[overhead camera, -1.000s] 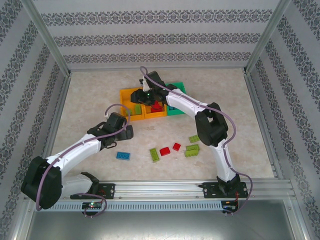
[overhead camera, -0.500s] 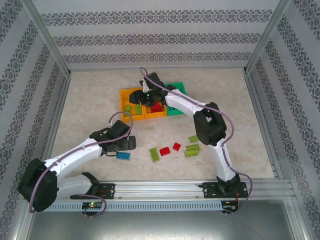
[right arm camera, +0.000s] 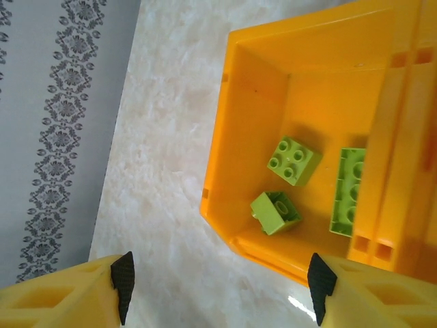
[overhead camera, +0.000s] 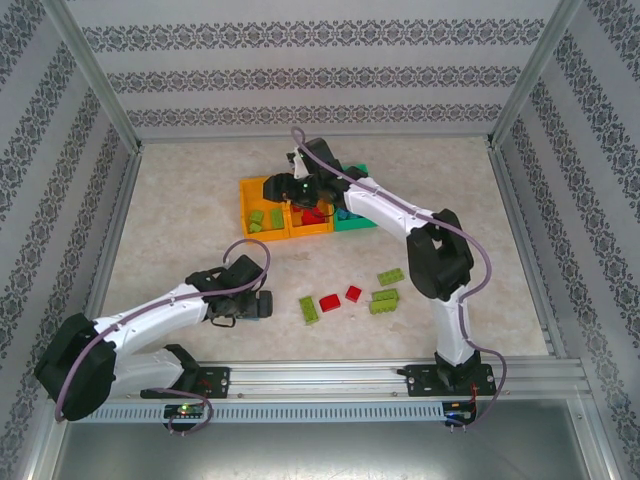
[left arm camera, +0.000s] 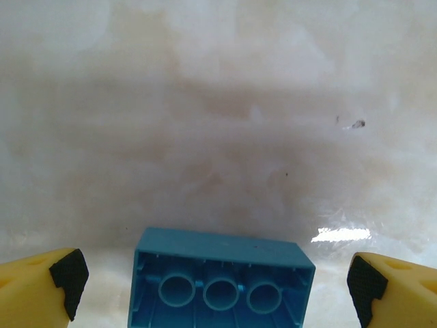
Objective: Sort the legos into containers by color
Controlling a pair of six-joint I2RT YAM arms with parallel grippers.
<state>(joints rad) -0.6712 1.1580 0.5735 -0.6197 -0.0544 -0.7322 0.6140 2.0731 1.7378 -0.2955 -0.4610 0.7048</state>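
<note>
A small blue plastic brick is lying on the pale marbled table, showing its hollow tubed underside between the left gripper's wide-spread fingers and touching neither. The right gripper is hovering open and empty beside an orange plastic bin that is holding three lime green bricks.

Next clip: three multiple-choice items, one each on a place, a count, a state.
1. Where is the blue brick? A on the table between the left jaws; B lifted in a grip; C stacked on another brick.
2. How many red bricks lie loose on the table? A none; B two; C five.
3. The left jaws are: A shut on the brick; B shut, empty; C open.
A: a pad stands at each side of it. B: two show from above. C: gaps flank the brick.
</note>
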